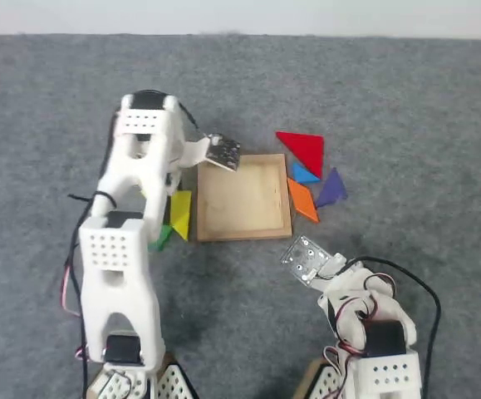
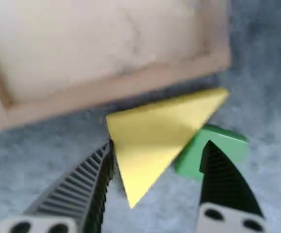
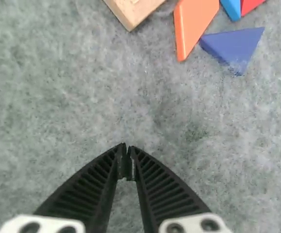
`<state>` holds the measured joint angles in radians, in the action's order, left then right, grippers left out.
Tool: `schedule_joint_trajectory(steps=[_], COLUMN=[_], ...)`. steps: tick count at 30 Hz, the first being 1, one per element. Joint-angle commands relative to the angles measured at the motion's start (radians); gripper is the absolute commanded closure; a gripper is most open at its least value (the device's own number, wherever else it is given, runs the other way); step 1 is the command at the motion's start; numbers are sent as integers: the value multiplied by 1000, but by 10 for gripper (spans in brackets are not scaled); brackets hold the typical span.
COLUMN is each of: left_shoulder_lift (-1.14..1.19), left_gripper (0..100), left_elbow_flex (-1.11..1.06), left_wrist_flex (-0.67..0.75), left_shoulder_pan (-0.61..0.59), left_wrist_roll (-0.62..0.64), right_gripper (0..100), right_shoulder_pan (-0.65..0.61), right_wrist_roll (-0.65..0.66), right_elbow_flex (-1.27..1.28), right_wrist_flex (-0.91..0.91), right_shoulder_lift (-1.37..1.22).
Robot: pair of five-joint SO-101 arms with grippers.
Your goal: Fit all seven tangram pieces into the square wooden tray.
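Note:
The square wooden tray (image 1: 242,196) lies mid-table with nothing in it. A yellow triangle (image 2: 155,133) lies flat against the tray's left side, with a green piece (image 2: 218,145) just in front of it. My left gripper (image 2: 156,162) is open and low over the carpet, its fingers on either side of the yellow triangle's tip. To the right of the tray lie a red triangle (image 1: 303,150), a small blue triangle (image 1: 304,174), an orange parallelogram (image 1: 302,200) and a purple triangle (image 1: 331,189). My right gripper (image 3: 126,159) is shut and empty above bare carpet, short of the tray's near right corner (image 3: 130,12).
Grey carpet (image 1: 390,91) covers the whole table. The left arm's white body (image 1: 128,249) stands over the area left of the tray. The right arm's base (image 1: 373,349) sits at the near right.

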<state>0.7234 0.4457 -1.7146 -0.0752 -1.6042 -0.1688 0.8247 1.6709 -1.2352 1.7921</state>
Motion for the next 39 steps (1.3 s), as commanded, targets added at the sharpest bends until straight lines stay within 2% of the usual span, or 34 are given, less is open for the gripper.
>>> schedule_joint_trajectory(steps=[1,5,11,13,16,19,24,30,39], left_shoulder_lift=[-227,-431,-658,-710,-750,-750,-701,-683,-687], left_gripper=[727,729,731,731,731,732,733,733,733], left_elbow_flex=[-182,-364,-638,-722,-866,-961,-1007,-1009,-1096], left_wrist_flex=[-38,14,293,420,618,726,740,740,738], left_shoulder_pan=[-5,2,11,34,49,51,-31,-126,-140], left_wrist_roll=[54,256,528,678,977,1143,1224,1224,1045], right_gripper=[992,992,992,992,992,992,992,992,992], right_shoulder_pan=[-8,-8,-8,-8,-8,-8,-8,-8,-7], right_wrist_roll=[11,11,11,11,8,6,6,6,6], right_elbow_flex=[14,14,14,14,14,14,14,14,14], right_wrist_flex=[-5,-8,-10,-10,-10,-10,-10,-10,-10], right_shoulder_lift=[19,19,19,19,18,18,18,18,16])
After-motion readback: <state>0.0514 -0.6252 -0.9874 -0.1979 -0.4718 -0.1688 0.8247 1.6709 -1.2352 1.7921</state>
